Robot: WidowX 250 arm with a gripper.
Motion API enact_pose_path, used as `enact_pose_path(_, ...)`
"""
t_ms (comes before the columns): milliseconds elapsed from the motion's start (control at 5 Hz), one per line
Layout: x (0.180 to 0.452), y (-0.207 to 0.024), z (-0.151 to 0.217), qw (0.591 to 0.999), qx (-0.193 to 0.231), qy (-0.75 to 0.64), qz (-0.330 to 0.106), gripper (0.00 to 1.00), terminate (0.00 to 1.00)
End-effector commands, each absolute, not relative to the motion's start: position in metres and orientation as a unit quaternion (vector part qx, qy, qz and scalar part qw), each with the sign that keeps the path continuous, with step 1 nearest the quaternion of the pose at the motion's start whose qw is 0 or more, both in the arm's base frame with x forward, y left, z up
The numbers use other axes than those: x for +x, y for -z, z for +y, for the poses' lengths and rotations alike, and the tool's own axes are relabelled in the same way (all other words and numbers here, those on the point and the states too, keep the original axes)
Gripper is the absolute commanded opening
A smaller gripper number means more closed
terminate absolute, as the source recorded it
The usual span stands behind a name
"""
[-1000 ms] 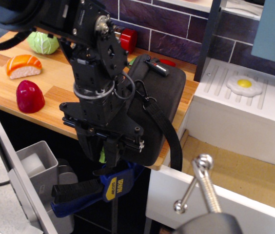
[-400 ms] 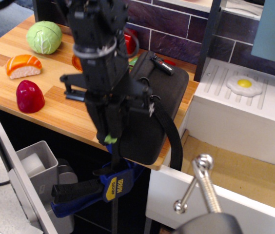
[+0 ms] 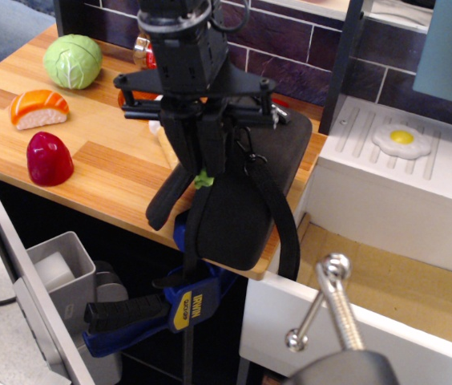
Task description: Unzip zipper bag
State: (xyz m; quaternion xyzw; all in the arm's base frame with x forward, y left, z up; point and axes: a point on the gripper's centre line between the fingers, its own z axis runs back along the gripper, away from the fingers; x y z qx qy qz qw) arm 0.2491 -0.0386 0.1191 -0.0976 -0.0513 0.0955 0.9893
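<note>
The zipper bag [image 3: 246, 210] is a black rounded case lying on the wooden counter [image 3: 106, 172], its near end hanging over the front edge. Its black shoulder strap [image 3: 284, 228] drops off the right side. My gripper [image 3: 203, 175] points straight down over the bag's left side. Its fingers [image 3: 184, 140] are shut on the bright green zipper pull tab [image 3: 203, 180]. A black strip of the bag [image 3: 168, 198] sticks out to the lower left below the tab. The arm hides the bag's far left part and most of its label.
A green cabbage [image 3: 72, 61], a salmon sushi piece [image 3: 38, 107] and a red toy [image 3: 49, 158] lie on the counter's left. A blue-and-black clamp [image 3: 162, 306] hangs below the counter edge. A fried egg [image 3: 402, 138] lies on the white unit at right.
The gripper has moved up the bag's left side, away from the front edge toward the middle, with the green tab moving along between its fingers. The wrist has turned.
</note>
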Motion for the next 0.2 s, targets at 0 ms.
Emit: enact_pose_path(0,0.2798,-0.161,-0.0404,0.988,-0.107,-0.08,-0.073,1.0,1.0)
